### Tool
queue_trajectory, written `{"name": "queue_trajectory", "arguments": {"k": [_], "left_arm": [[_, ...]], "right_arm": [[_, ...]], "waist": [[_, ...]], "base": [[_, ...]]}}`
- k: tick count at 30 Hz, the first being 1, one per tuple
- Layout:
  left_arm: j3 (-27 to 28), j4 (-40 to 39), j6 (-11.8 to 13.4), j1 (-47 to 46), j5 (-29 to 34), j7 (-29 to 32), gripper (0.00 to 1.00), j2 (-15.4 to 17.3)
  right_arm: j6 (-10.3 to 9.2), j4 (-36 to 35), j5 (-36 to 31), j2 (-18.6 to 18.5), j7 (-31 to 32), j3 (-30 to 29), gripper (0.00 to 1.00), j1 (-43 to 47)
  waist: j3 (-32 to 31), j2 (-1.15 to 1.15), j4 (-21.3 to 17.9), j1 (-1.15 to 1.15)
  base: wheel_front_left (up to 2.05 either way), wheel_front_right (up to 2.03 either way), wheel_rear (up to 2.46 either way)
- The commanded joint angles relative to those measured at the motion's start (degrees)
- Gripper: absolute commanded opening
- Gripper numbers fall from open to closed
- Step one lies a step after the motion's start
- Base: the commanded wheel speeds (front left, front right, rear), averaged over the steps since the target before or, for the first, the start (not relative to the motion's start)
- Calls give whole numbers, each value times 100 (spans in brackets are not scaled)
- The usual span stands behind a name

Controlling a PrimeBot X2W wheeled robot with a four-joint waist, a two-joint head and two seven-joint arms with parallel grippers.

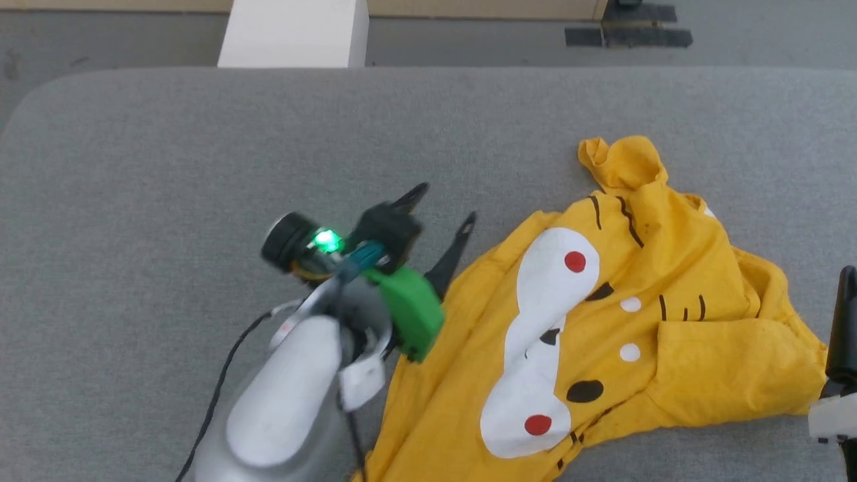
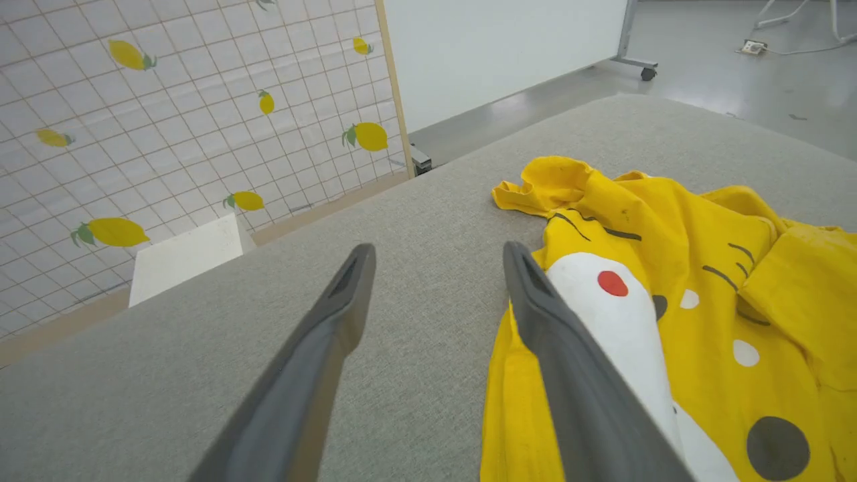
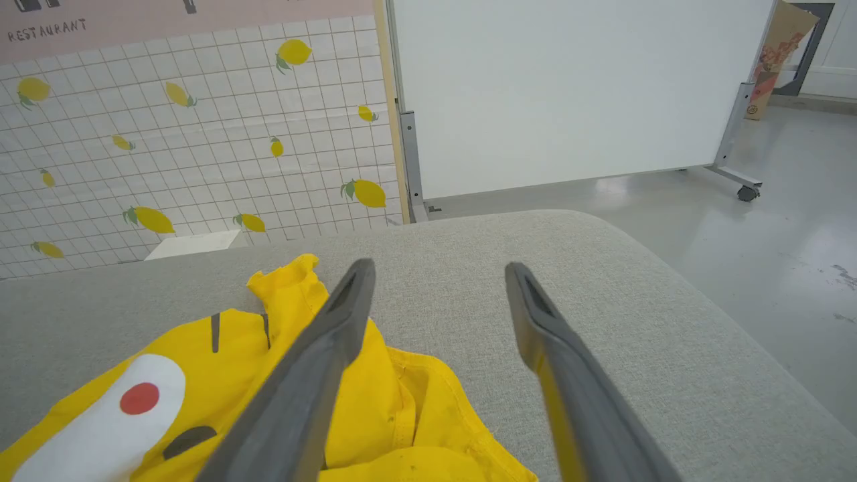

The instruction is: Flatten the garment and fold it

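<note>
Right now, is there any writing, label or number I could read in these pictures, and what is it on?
"RESTAURANT": on the pink strip above the lemon-patterned wall.
Markings on the cardboard box: too small to read.
The garment: a cartoon face, no words.

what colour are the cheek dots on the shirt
The cheek dots are red, on the garment; clearest in the head view.
</note>
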Motion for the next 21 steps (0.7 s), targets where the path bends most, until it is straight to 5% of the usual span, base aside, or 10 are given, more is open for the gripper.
{"name": "queue_trajectory", "arguments": {"k": [1,4,5,18,19,20,21], "left_arm": [[-293,149,-32,-354,-184,192,100,39],[-818,408,-35,-880,-468,432,100,111],[-1381,812,-37,-1403,-786,737,100,217],[-2653,1819,-38,-2263,-1673,1544,100,427],[-2733,1866,-38,-2293,-1681,1553,30,447],[-2786,1901,-38,-2318,-1709,1507,0,464],[-2792,1933,-38,-2315,-1772,1471,0,466]], "right_arm": [[-8,-82,2,2,28,14,100,-126],[-8,-174,-34,2,61,29,100,-209],[-8,-243,-12,2,90,68,100,-308],[-8,-87,117,3,-35,232,100,-582],[-8,-67,123,3,-45,241,100,-590],[-8,-42,130,3,-58,249,100,-600],[-8,-21,133,3,-67,254,100,-605]], "waist": [[312,0,-88,0],[504,0,-161,0],[789,0,-273,0],[1327,0,-593,0],[1330,0,-606,0],[1326,0,-619,0],[1313,0,-627,0]], "base": [[0,0,0],[0,0,0],[0,0,0],[0,0,0],[0,0,0],[0,0,0],[0,0,0]]}}
